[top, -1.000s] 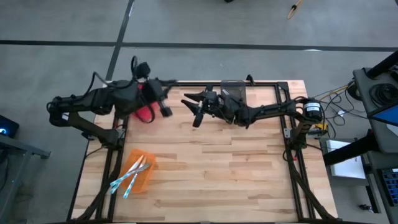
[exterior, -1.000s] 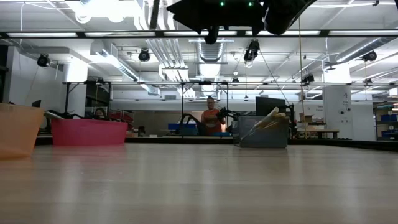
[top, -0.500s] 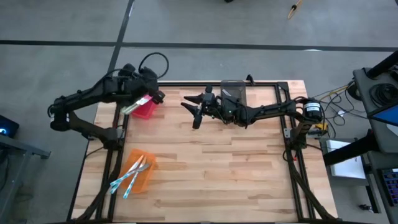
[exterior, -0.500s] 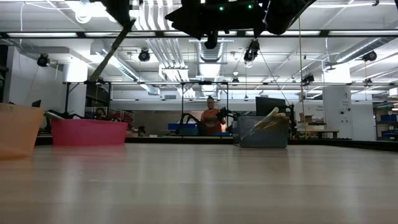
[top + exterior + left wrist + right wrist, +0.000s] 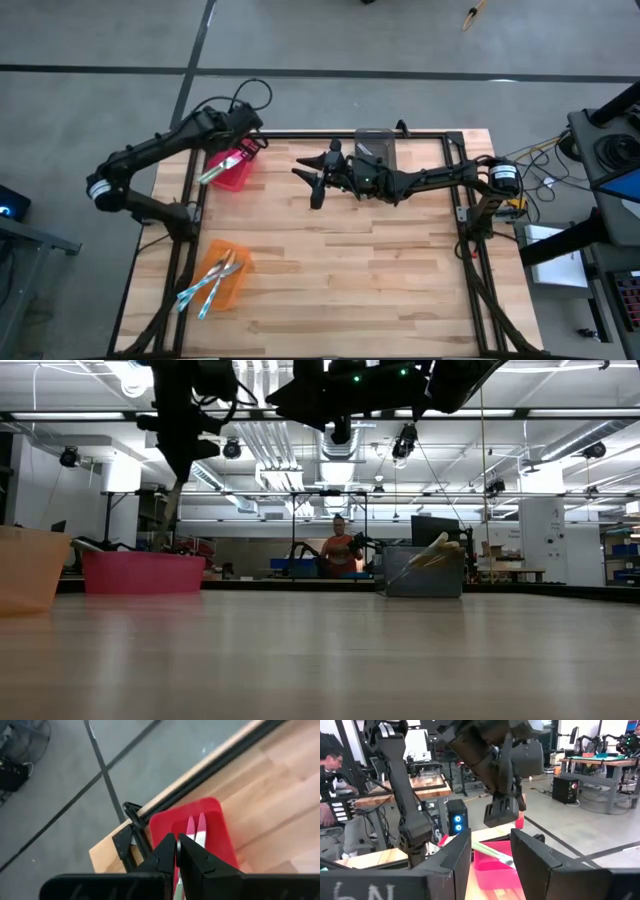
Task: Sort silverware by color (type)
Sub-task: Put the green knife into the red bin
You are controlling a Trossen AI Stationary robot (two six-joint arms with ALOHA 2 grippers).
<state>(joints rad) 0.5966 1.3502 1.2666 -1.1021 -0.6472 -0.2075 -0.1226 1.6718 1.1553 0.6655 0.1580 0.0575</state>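
Table top point(image 5: 340, 260) of pale butcher-block wood, smooth with a soft sheen, edged by a matt black metal frame point(image 5: 466, 230). Red bin point(image 5: 220, 827) and orange bin point(image 5: 232, 287) of smooth plastic, the orange one translucent; knives point(image 5: 205, 290) with bright metal blades and light-green plastic handles. Left gripper point(image 5: 177, 852) fingers of matt black plastic

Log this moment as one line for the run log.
left gripper: shut and empty, over red bin | right gripper: open, waiting mid-table
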